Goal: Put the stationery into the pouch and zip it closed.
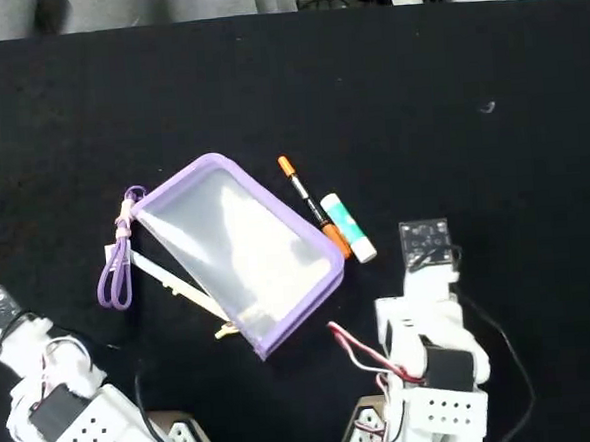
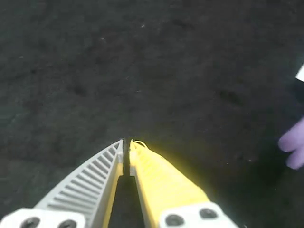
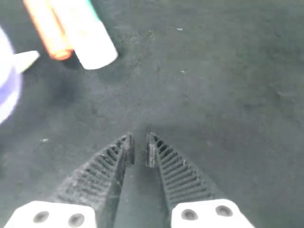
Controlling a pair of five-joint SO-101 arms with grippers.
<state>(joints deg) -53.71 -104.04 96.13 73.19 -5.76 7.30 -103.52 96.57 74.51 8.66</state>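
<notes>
glue stick (image 3: 92, 45) beyond right fingers (image 3: 116, 159), untouched

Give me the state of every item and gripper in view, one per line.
pouch: lying flat on the table, zip state unclear
orange pen: outside the pouch, lying beside its edge
glue stick: outside the pouch, lying beside the pen
left gripper: shut, empty
right gripper: slightly open, empty
</notes>
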